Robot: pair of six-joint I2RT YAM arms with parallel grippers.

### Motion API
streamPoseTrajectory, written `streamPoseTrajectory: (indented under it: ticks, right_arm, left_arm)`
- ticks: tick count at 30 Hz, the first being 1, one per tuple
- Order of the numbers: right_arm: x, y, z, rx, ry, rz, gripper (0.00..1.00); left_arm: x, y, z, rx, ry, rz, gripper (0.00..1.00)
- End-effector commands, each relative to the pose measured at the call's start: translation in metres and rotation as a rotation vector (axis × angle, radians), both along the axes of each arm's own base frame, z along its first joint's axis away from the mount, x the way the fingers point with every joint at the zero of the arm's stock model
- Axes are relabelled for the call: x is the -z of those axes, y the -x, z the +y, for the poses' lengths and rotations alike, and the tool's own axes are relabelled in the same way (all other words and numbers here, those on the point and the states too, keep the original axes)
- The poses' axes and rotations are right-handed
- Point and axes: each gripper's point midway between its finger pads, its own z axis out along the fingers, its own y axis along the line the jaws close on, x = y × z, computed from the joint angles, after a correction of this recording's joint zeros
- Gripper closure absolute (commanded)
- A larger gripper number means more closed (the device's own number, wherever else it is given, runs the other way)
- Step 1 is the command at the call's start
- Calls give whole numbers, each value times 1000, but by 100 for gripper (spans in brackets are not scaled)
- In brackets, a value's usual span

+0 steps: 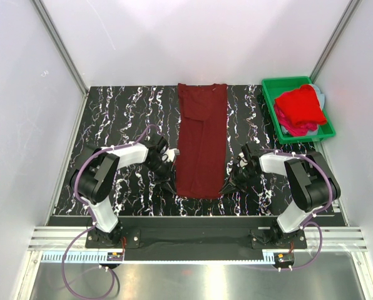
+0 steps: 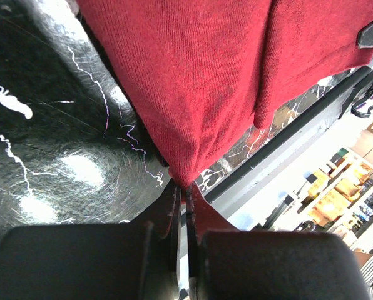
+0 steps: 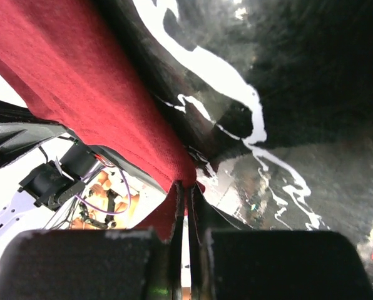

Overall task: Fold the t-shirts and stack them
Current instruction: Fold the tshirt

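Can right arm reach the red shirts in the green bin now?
Probably not yet: the right tool is shut on the dark maroon cloth t-shirt; path to the green plastic bin looks free.

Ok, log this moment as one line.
left hand: shut on maroon t-shirt, near left corner | right hand: shut on maroon t-shirt, near right corner | red t-shirts: in green bin
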Motion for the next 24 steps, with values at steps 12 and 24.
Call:
streamPoseTrajectory:
  ticks: [12, 24]
  right_arm:
    - [-47, -15, 0, -85, -8, -200, 100]
    - [-81, -23, -12, -136, 30, -363, 100]
  left_arm:
    - [-34, -2, -2, 35, 56, -93, 100]
    - [-61, 9, 13, 89, 62, -232, 100]
